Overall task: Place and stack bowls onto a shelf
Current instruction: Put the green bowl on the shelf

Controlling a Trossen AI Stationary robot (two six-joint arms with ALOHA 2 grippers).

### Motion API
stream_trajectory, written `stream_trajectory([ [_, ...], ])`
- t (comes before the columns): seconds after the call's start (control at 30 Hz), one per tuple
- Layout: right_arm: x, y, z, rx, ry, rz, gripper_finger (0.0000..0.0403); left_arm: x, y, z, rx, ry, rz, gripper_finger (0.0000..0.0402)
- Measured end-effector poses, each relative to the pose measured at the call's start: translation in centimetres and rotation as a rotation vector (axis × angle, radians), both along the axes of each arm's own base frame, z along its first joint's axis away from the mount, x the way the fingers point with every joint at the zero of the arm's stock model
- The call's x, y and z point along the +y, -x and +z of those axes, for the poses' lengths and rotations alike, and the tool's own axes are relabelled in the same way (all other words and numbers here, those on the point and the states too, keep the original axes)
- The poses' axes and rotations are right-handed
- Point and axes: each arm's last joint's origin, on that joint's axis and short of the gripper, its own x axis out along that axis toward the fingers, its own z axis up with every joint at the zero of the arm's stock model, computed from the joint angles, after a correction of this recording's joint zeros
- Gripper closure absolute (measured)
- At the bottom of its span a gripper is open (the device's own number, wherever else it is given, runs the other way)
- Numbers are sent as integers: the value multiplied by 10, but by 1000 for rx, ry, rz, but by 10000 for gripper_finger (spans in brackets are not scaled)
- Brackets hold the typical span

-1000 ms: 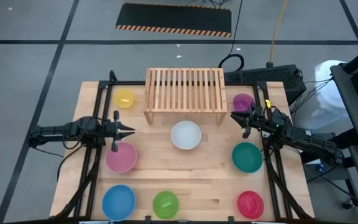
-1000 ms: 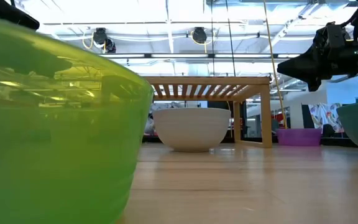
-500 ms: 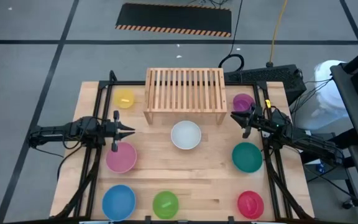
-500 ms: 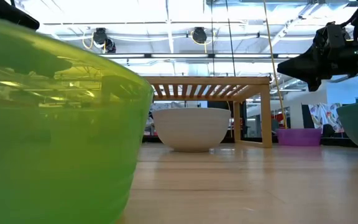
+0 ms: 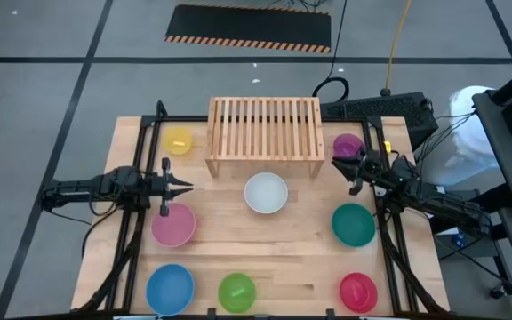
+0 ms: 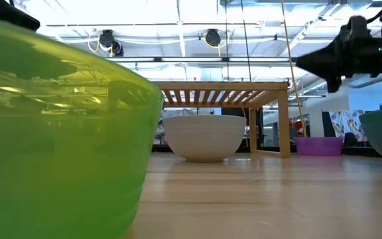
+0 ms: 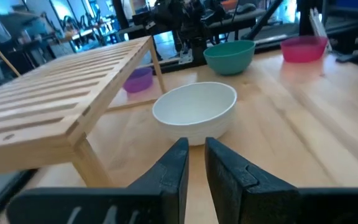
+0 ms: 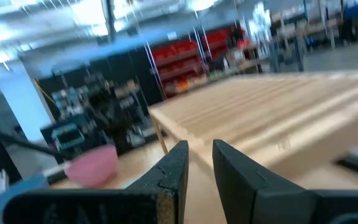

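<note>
Sitting along the bottom of the high view: a large blue round plastic bowl [image 5: 169,289], a small lime green plastic bowl [image 5: 236,292] and a small red plastic bowl [image 5: 358,292]. Lying above these, at mid-frame: a large pink plastic bowl [image 5: 173,224] left, a large teal plastic bowl [image 5: 353,224] right, and a large white plastic bowl [image 5: 266,193] centre, just in front of the low light-wood slatted shelf [image 5: 264,124] at upper centre. Flanking the shelf: a small yellow plastic bowl [image 5: 178,140] and a small purple plastic bowl [image 5: 348,146]. Carrying nothing on the slats yet.

Hovering at left centre above the pink bowl's far rim, the left gripper [image 5: 188,187], fingers pinched nearly together, grasping nothing. Hanging at right centre beside the purple bowl and the shelf's right leg, the right gripper [image 5: 336,164], likewise nearly clenched and empty.

Risking, probably: descending with jaws this narrow and pushing a smooth rim aside instead of straddling it; clipping the shelf leg on the right; tipping a light bowl on the bars.

Finding no readable brand, label or writing anywhere.
</note>
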Motion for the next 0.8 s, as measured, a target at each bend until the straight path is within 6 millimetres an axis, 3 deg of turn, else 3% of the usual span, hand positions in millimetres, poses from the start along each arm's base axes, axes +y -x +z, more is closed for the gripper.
stream_trajectory([
  [0.17,0,0,-1,81,101,-14,337,0,0,0,-1,-4,0,341],
  [0.43,7,19,52,183,220,-54,337,0,-1,8,-88,71,21,341],
  [0.8,21,56,127,485,158,-32,337,1,-1,17,-188,242,36,341],
])
